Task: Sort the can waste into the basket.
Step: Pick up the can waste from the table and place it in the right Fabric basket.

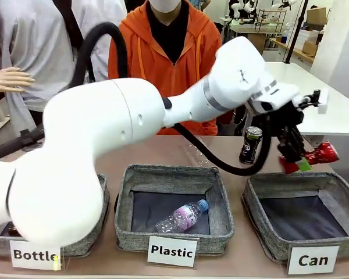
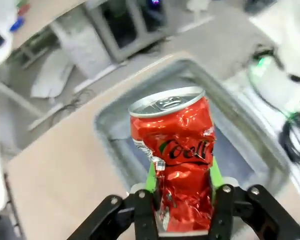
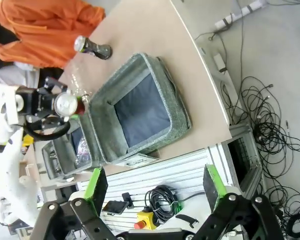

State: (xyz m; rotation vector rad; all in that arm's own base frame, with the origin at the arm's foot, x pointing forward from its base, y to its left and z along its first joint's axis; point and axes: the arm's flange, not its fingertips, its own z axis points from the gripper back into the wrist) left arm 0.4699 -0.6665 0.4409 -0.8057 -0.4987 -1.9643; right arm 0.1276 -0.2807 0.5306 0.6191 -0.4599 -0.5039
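Over the far rim of the basket [image 1: 291, 178], we are clamping the red can [image 1: 323, 154] in left fingers [image 2: 151, 176]; right fingers [image 3: 96, 184] apart, empty. Dropping early, we are risking a rim bounce onto the bench [image 1: 163, 152].

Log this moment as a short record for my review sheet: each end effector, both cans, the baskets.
left end effector: shut on the crushed red can, over the robot's right side of the table
crushed red can: in the air by the far rim of the Can basket, not yet inside
dark can: upright on the table behind the Can basket
Plastic basket: holds a clear plastic bottle lying down
right end effector: open, holding nothing
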